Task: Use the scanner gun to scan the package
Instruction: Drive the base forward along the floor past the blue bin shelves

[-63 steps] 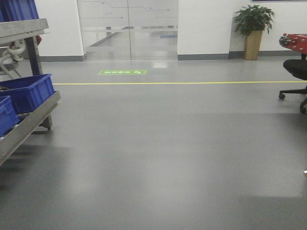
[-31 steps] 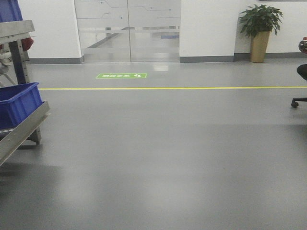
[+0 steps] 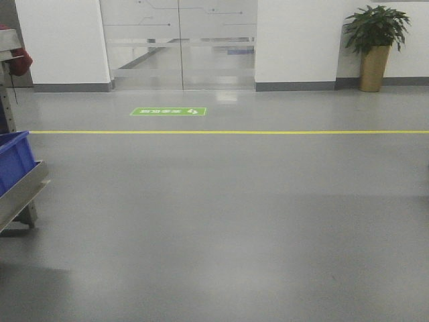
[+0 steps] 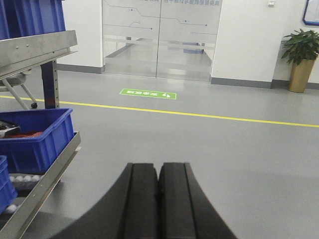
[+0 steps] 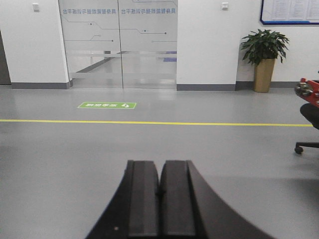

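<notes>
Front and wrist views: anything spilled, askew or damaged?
Nothing stands out. The potted plant stands upright, the blue bin sits on its rack, and the left gripper and right gripper show shut jaws holding nothing.

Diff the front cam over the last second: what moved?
The camera advanced toward the glass doors: yellow line and green floor sign slid down the frame, the rack with its blue bin slipped toward the left edge, the office chair left on the right. Nothing grasped or released. The things themselves look unmoved; no package or scanner gun in view.
</notes>
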`<state>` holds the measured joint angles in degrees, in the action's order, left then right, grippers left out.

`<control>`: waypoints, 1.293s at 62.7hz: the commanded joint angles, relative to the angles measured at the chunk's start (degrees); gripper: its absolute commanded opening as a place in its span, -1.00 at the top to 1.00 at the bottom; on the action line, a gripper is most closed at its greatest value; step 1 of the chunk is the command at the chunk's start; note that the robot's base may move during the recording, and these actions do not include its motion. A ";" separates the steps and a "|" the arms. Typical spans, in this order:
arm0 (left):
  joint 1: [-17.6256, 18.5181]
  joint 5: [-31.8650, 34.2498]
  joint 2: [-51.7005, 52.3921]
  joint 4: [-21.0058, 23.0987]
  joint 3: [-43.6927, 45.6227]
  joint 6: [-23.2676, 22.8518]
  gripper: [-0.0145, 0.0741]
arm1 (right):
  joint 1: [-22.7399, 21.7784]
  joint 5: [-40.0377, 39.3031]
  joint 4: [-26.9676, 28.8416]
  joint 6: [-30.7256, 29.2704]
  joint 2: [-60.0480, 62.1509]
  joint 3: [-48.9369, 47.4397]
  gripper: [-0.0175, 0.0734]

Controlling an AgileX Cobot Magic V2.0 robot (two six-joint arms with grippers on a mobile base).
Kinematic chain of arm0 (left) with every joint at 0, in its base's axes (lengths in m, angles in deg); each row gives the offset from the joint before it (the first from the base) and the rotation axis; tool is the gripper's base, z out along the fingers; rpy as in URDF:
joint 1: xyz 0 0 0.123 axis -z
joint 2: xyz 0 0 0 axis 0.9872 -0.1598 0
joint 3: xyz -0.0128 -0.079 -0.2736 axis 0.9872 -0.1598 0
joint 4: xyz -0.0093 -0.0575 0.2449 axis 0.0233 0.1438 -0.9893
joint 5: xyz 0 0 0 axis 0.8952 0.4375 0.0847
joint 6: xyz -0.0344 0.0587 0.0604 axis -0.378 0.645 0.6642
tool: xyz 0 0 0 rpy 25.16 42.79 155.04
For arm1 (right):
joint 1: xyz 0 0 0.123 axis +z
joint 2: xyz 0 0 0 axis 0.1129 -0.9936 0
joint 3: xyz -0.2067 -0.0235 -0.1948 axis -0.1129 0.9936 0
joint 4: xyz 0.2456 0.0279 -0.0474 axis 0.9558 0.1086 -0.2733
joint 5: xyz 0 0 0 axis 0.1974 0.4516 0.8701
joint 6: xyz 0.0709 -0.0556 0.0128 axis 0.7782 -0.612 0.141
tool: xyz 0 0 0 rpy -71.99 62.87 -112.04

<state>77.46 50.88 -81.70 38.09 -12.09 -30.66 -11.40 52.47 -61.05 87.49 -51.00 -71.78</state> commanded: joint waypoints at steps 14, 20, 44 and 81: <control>0.09 0.89 0.22 -0.15 0.18 -0.10 0.89 | 0.04 -1.08 0.12 0.00 0.10 0.02 0.98; 0.09 0.89 0.22 -0.15 0.18 -0.10 0.89 | 0.04 -1.08 0.12 0.00 0.10 0.02 0.98; 0.09 0.89 0.22 -0.15 0.18 -0.10 0.89 | 0.04 -1.08 0.12 0.00 0.10 0.02 0.98; 0.09 0.89 0.22 -0.15 0.18 -0.10 0.89 | 0.04 -1.08 0.12 0.00 0.10 0.02 0.98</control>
<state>77.46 50.88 -81.70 38.09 -12.09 -30.66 -11.40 52.47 -61.05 87.49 -51.00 -71.78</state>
